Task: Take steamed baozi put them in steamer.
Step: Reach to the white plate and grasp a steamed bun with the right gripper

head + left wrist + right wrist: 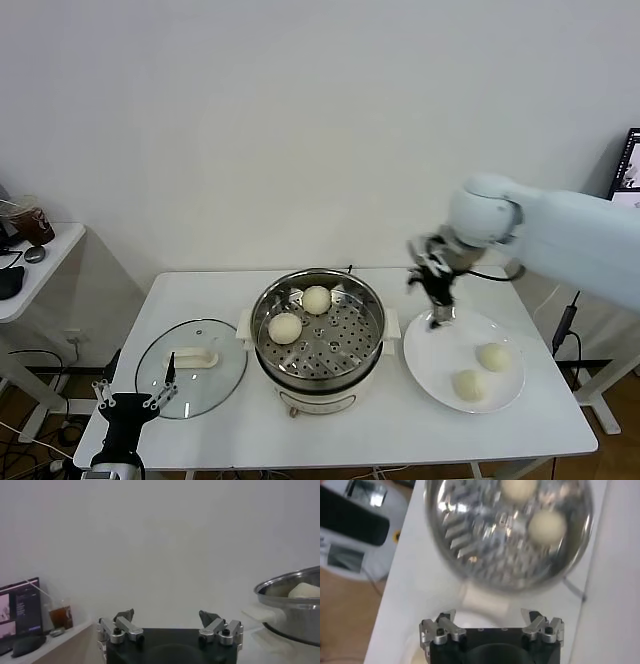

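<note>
The steamer (372,345) stands at the table's middle, a shiny pot with a perforated tray on a white base. Two baozi lie in it, one at the back (316,299) and one at the left (285,327). Two more baozi (493,357) (468,385) rest on the white plate (430,355) to its right. My right gripper (437,300) hangs open and empty over the plate's far-left edge, between plate and steamer. Its wrist view shows the steamer (470,545) with both buns (519,487) (546,526). My left gripper (128,405) is parked open, raised at the table's front-left corner.
A round glass lid (190,369) with a white handle lies flat left of the steamer. A side desk (40,265) with a cup and a mouse stands at the far left. The steamer's rim and handle (292,605) show in the left wrist view.
</note>
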